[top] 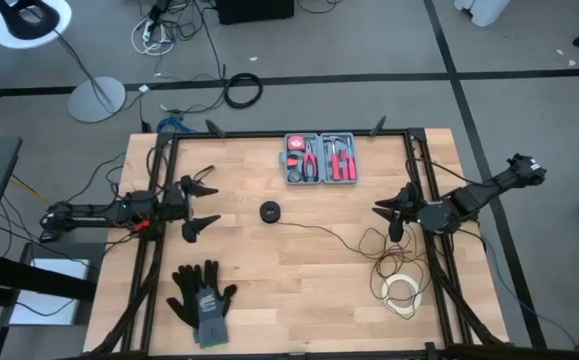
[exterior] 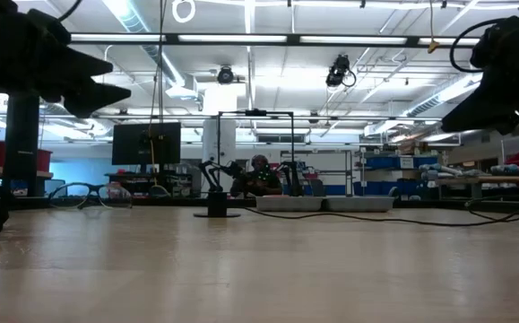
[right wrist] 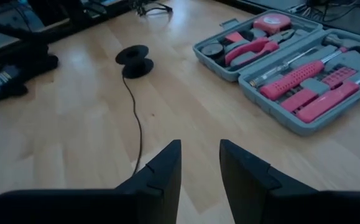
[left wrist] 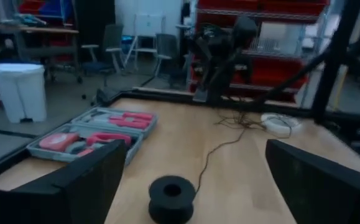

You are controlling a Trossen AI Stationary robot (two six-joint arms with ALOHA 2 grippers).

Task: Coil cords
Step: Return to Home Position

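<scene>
Two grippers hang above the wooden table at opposite sides, neither holding anything. Starting at 9 o'clock in the high view, the left gripper has its fingers spread wide and pointing toward 3 o'clock. A pair of gloves lies toward 6 o'clock from it.

Near the table's middle sits the black spool, directly at 3 o'clock from the left gripper and lined up with the gap between its fingers. The black wire leaves the spool and trails off toward 4 o'clock, so its long axis runs mostly across the table. It ends in a loose tangle at the right side. An open tool case rests toward 12 o'clock.

At 3 o'clock, the right gripper has its fingers slightly parted and empty, with the tangle just below it toward 6 o'clock.

By my reading, the left arm is nearer the spool and the right arm nearer the loose wire.
</scene>
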